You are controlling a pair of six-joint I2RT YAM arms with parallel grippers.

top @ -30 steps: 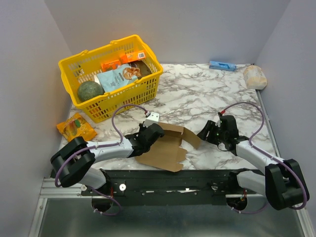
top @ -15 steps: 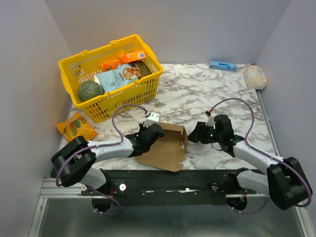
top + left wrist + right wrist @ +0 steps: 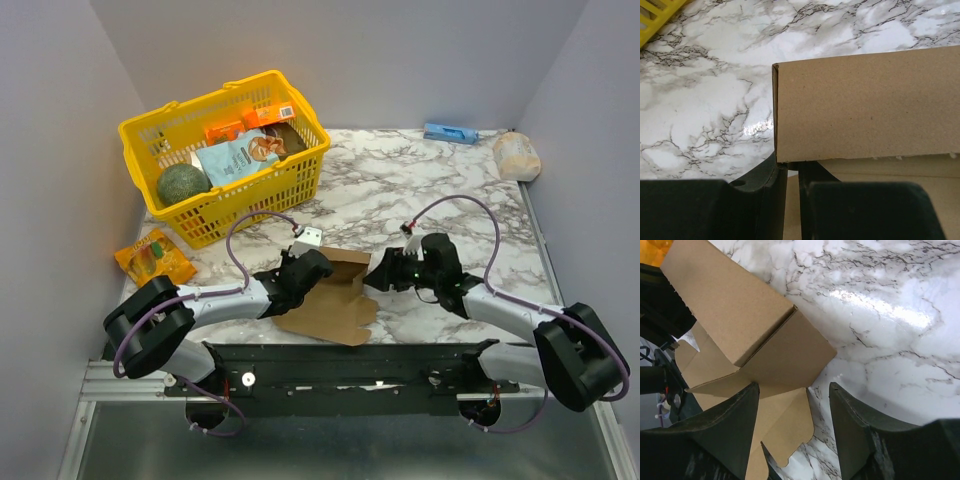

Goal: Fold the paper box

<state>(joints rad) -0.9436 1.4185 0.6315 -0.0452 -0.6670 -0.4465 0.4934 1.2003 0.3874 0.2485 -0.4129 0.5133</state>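
The paper box (image 3: 335,300) is a brown cardboard sheet, partly folded, lying near the table's front edge between the two arms. My left gripper (image 3: 302,275) is shut on its left wall. In the left wrist view the upright panel (image 3: 865,105) rises just above the pinching left gripper (image 3: 788,167). My right gripper (image 3: 385,275) stands open at the box's right end. In the right wrist view a brown flap (image 3: 790,360) lies between and just ahead of the spread fingers of the right gripper (image 3: 792,405), and a notched flap (image 3: 785,440) lies flat below it.
A yellow basket (image 3: 135,130) with groceries stands at the back left. An orange packet (image 3: 155,257) lies behind the left arm. A small blue box (image 3: 450,132) and a pale bag (image 3: 516,155) sit at the back right.
My right gripper has moved left up to the box, and the right flap that lay out flat now stands folded in. The left arm has kept still.
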